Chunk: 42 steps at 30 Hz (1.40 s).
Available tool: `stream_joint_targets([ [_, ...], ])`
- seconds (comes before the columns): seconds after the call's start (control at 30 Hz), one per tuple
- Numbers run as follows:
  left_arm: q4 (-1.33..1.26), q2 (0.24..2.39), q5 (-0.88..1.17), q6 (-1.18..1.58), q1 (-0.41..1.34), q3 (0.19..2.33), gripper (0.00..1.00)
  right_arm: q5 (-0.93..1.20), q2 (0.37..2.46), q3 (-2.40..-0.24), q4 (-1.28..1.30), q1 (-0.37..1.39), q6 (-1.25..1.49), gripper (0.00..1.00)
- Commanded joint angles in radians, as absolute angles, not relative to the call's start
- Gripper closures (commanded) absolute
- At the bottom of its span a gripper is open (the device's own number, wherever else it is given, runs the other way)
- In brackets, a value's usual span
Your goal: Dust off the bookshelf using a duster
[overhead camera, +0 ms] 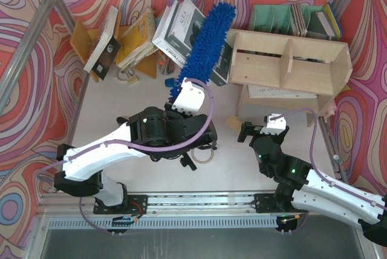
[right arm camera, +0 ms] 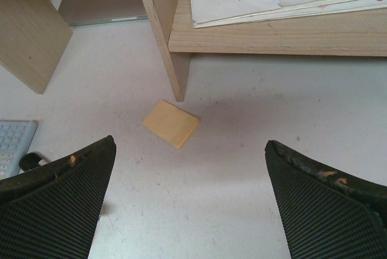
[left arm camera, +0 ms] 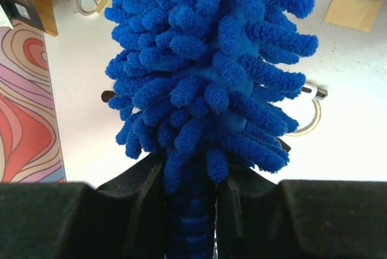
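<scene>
left gripper point(left arm camera: 190, 180) is clamped on the slim handle of the fluffy bright blue chenille duster point(overhead camera: 205, 41), raised by the table's point(overhead camera: 230, 168) far edge beside the pale plywood bookshelf point(overhead camera: 290, 65), whose top should be swept lightly; right gripper point(right arm camera: 190, 168) is held agape.

Open counter point(overhead camera: 115, 111) lies at centre left of the overhead view, below the leaning books point(overhead camera: 139, 35) crowding the upper left. The raised duster point(overhead camera: 205, 44) fills the gap between those books and the bookshelf point(overhead camera: 290, 68) at upper right. Before the wide-open right gripper point(right arm camera: 190, 150), bare counter runs to the bookshelf's upright, broken only by a yellow pad point(right arm camera: 171, 123) lying flat.
</scene>
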State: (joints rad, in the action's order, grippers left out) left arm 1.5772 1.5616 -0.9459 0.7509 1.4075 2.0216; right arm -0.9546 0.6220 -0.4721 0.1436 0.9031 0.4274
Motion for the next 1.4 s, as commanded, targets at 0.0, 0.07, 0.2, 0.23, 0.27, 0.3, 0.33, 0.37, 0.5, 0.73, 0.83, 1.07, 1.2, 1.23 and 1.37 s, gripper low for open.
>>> stream_joint_targets([
  [0.0,1.543,1.563,-0.942,0.714,1.401,2.022,1.00,-0.988,0.610,-0.504,0.162,0.907,0.444,0.01],
  [0.07,1.558,1.562,-0.955,0.713,1.401,2.036,1.00,-0.989,0.608,-0.504,0.165,0.908,0.447,0.01],
  [0.2,1.636,1.552,-1.033,0.738,1.401,2.078,1.00,-0.992,0.599,-0.505,0.171,0.907,0.453,0.01],
  [0.23,1.653,1.548,-1.052,0.745,1.401,2.089,1.00,-0.992,0.596,-0.504,0.172,0.907,0.454,0.01],
  [0.27,1.673,1.543,-1.071,0.753,1.401,2.103,1.00,-0.992,0.593,-0.503,0.172,0.907,0.454,0.01],
  [0.3,1.695,1.537,-1.087,0.761,1.401,2.112,1.00,-0.992,0.590,-0.501,0.172,0.907,0.455,0.01],
  [0.33,1.706,1.534,-1.099,0.765,1.401,2.122,1.00,-0.992,0.588,-0.501,0.172,0.907,0.455,0.01],
  [0.37,1.714,1.528,-1.110,0.768,1.401,2.127,1.00,-0.992,0.588,-0.501,0.172,0.908,0.455,0.01],
  [0.5,1.699,1.513,-1.125,0.759,1.401,2.129,1.00,-0.992,0.587,-0.500,0.174,0.908,0.458,0.01],
  [0.73,1.574,1.522,-1.060,0.704,1.400,2.050,1.00,-0.994,0.587,-0.504,0.183,0.907,0.467,0.01],
  [0.83,1.499,1.534,-1.007,0.691,1.399,2.000,1.00,-0.995,0.583,-0.506,0.187,0.908,0.469,0.01],
  [1.07,1.337,1.565,-0.866,0.670,1.401,1.917,1.00,-1.000,0.577,-0.505,0.192,0.907,0.474,0.01],
  [1.2,1.330,1.588,-0.863,0.655,1.401,1.933,1.00,-1.001,0.571,-0.504,0.196,0.908,0.478,0.01],
  [1.23,1.333,1.587,-0.873,0.650,1.401,1.937,1.00,-1.002,0.570,-0.504,0.196,0.907,0.477,0.01],
  [1.37,1.367,1.564,-0.958,0.637,1.399,1.955,1.00,-1.002,0.569,-0.504,0.196,0.908,0.478,0.01],
])
